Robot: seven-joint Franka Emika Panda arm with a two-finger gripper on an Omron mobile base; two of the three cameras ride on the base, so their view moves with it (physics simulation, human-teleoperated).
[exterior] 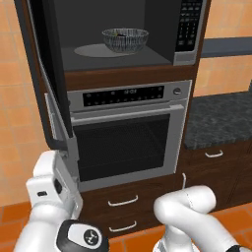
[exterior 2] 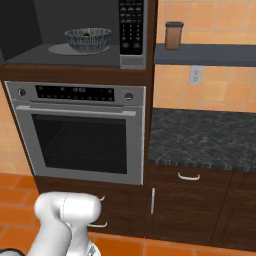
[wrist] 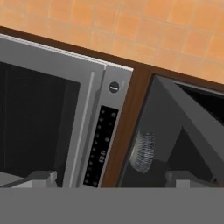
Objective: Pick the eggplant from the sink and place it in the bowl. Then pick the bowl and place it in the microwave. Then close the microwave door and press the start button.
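Sitting inside the microwave [exterior: 123, 34], the bowl [exterior: 125, 39] rests on the round turntable, near the middle of the cavity, with a small dark shape, apparently the eggplant [exterior: 116, 33], just showing over its rim. The microwave door [exterior: 49, 74] stands swung wide open to the left, its edge hanging down past the top of the oven [exterior: 125, 133] below. The keypad [exterior 2: 131, 27] runs down the right side of the cavity. The gripper [wrist: 109, 181] is spread wide with nothing between its fingers [wrist: 41, 178]; the hand view, rolled sideways, looks at the oven's control strip and the open microwave. A brown jar [exterior 2: 173, 35] stands on the shelf [exterior 2: 205, 54] above the dark speckled counter [exterior 2: 200, 135].
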